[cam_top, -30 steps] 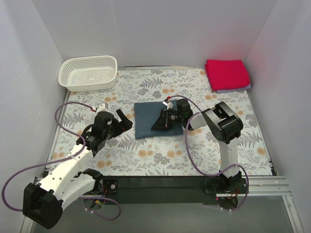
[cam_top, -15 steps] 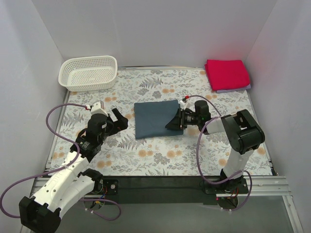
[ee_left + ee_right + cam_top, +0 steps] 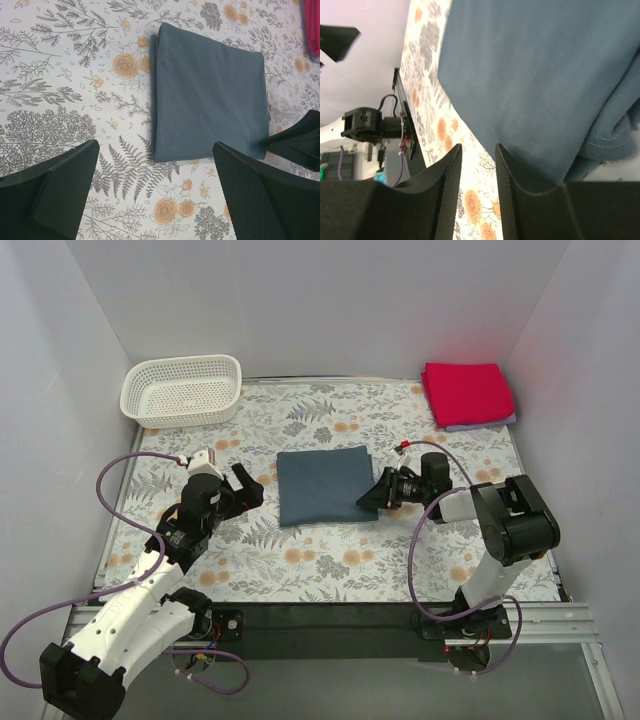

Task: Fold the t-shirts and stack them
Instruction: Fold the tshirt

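The slate blue-grey t-shirt (image 3: 325, 485) lies folded square and flat in the middle of the table; it also shows in the left wrist view (image 3: 210, 95) and the right wrist view (image 3: 535, 75). The red t-shirt (image 3: 467, 392) lies folded at the back right on top of the lavender t-shirt (image 3: 485, 424), of which only an edge shows. My left gripper (image 3: 250, 485) (image 3: 155, 150) is open and empty, just left of the blue-grey shirt. My right gripper (image 3: 372, 498) (image 3: 477, 148) lies low at the shirt's right edge, jaws a little apart with bare tablecloth between them.
A white lattice basket (image 3: 183, 390) stands empty at the back left. The floral tablecloth (image 3: 330, 560) covers the table. White walls close in the left, back and right sides.
My right gripper has drawn back to the right, from over the middle of the blue-grey shirt to its right edge. The left arm pulled back a little to the left, then held still.
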